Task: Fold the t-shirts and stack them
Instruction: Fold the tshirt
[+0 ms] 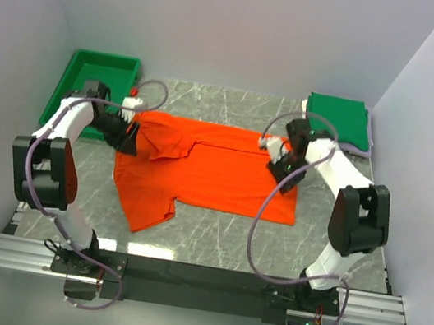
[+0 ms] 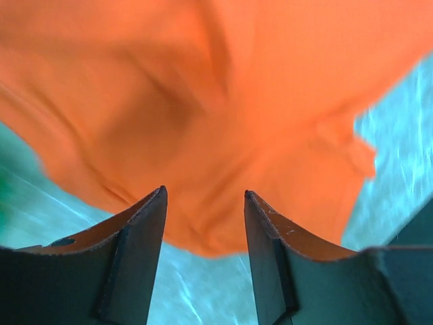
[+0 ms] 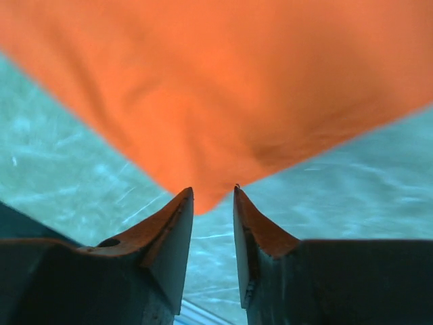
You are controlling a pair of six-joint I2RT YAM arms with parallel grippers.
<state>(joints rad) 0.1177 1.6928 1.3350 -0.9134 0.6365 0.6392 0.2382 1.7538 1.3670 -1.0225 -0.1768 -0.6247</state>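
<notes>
The bright orange-red t-shirt [image 1: 223, 176] lies spread on the marble table, one sleeve pointing toward the near left and its far-left part bunched over itself. My left gripper [image 1: 130, 141] is at that bunched far-left edge. In the left wrist view it [image 2: 204, 193] is open, with the shirt's [image 2: 223, 101] edge just past the fingertips. My right gripper [image 1: 280, 171] is over the shirt's far-right part. In the right wrist view it [image 3: 213, 189] is open with a narrow gap, and a corner of the shirt [image 3: 223, 81] ends at the tips. A folded green shirt [image 1: 338, 120] lies at the back right.
A rigid green tray [image 1: 76, 81] stands at the back left, beside my left arm. Thin pale cloth edges [image 1: 367, 148] show under the green folded shirt. White walls close in the table on three sides. Bare marble [image 1: 213, 233] lies in front of the shirt.
</notes>
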